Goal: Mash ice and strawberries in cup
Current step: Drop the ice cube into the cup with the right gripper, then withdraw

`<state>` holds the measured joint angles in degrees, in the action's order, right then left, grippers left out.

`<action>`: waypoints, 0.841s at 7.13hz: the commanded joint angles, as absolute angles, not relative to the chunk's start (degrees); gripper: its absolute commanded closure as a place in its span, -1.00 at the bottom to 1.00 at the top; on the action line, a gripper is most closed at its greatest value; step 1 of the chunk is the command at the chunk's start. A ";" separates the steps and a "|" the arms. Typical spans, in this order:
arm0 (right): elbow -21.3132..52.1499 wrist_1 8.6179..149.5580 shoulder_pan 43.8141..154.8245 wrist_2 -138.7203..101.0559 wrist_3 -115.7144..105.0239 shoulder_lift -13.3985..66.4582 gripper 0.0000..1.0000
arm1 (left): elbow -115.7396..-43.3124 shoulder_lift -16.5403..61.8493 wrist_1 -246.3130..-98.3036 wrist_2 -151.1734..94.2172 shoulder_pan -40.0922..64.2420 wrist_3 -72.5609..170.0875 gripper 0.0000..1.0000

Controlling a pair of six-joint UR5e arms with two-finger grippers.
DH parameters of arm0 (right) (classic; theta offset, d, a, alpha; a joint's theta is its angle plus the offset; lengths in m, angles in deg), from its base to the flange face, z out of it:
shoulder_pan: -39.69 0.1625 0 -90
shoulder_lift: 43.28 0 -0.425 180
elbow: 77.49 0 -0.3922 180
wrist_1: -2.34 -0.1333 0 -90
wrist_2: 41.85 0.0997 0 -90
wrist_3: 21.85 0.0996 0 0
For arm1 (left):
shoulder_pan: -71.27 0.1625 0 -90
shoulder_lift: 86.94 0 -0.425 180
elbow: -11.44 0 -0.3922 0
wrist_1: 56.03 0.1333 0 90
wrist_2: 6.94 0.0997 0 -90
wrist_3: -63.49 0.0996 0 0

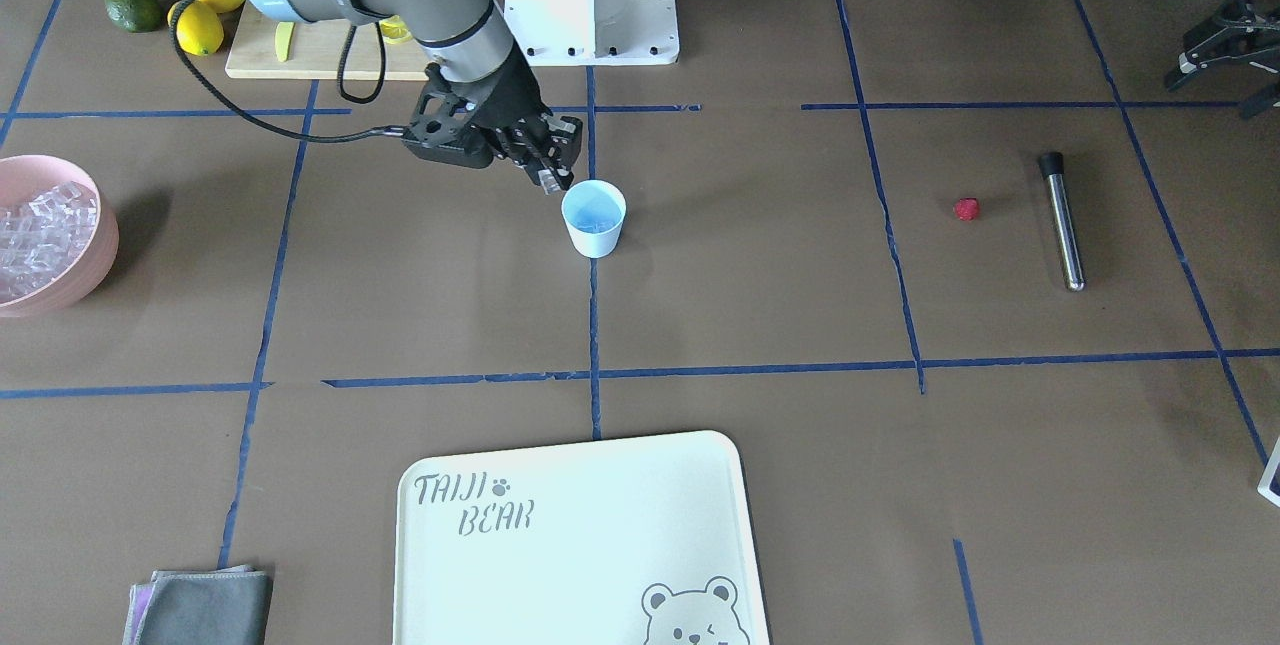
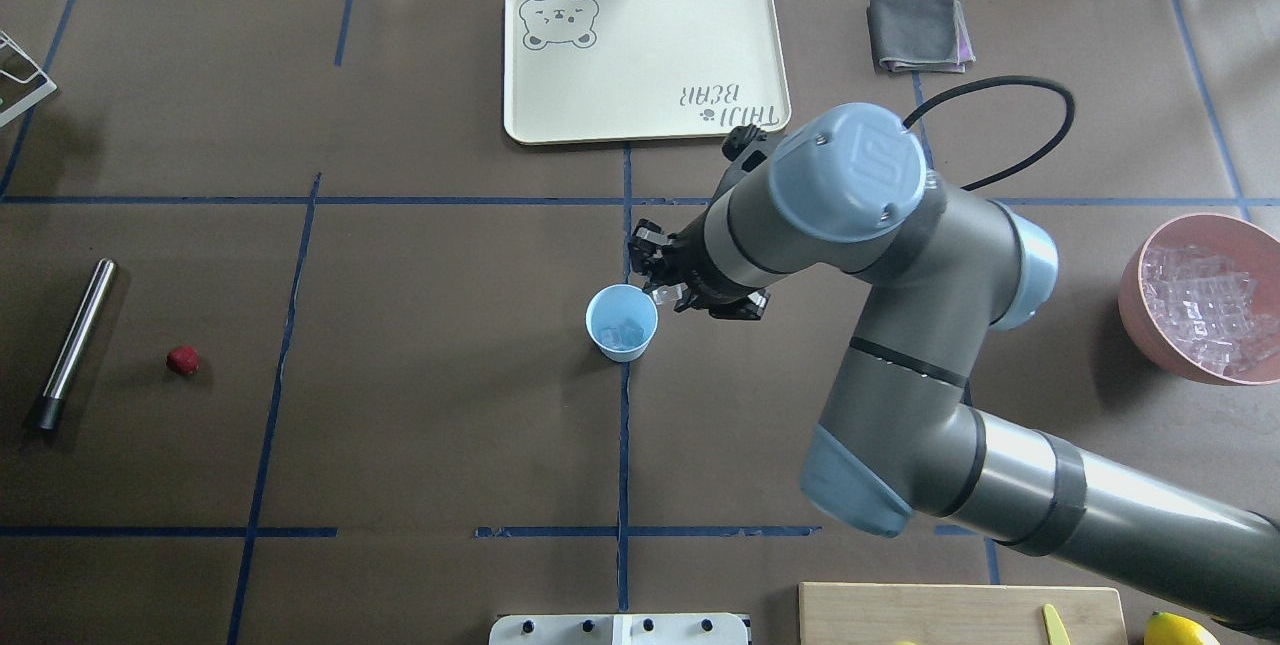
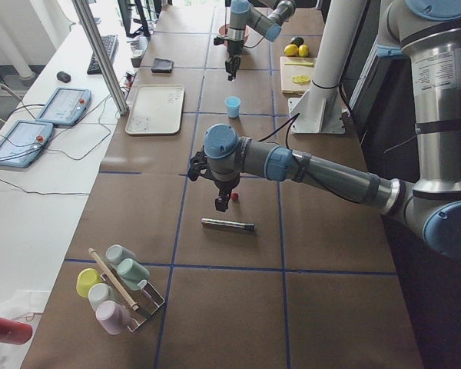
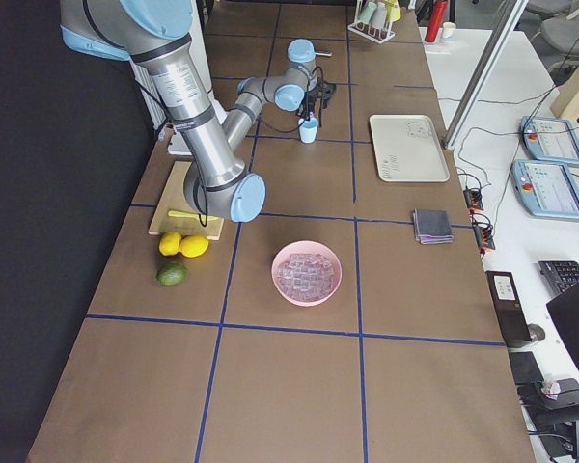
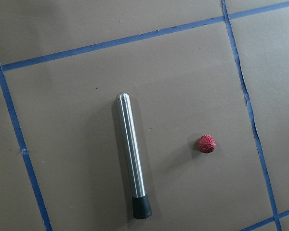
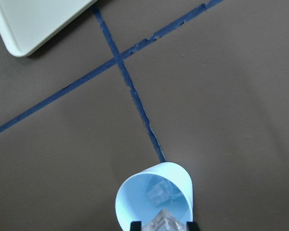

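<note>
The right pincer (image 2: 662, 295), arm reaching tilted downward, grips one ice cube (image 6: 166, 222) at the cup (image 2: 621, 322) rim on its pink bowl (image 2: 1140, 297) side; by my judgement it needs a nudge further over the mouth. More ice (image 2: 622, 332) sits inside. The strawberry (image 2: 182, 360) lies far from the cup, beneath the left pincer (image 3: 223, 202), which is wide open

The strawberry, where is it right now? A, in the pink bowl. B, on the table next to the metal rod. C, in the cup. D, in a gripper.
B: the strawberry lies on the table beside the rod, far from the cup.
</note>
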<state>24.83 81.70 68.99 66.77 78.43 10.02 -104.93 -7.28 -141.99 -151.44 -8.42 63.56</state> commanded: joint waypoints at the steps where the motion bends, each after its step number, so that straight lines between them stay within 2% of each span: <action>1: 22.88 81.71 67.20 64.59 78.88 8.58 1.00 | -104.84 -7.31 -141.99 -151.44 -8.36 63.58 -1.00; 2: 22.88 81.79 66.76 64.23 78.79 8.58 0.90 | -104.84 -7.22 -141.99 -151.44 -8.36 63.58 -1.00; 3: 22.80 81.79 66.58 64.14 78.79 8.66 -0.34 | -104.84 -7.22 -141.99 -151.44 -8.36 63.41 -1.00; 4: 22.53 81.79 66.50 63.45 79.05 8.40 -0.98 | -104.75 -7.14 -141.99 -151.44 -8.10 63.67 -1.00; 6: 22.62 81.71 66.49 63.44 78.70 8.40 -0.99 | -104.31 -6.52 -142.07 -151.35 -7.05 63.67 -1.00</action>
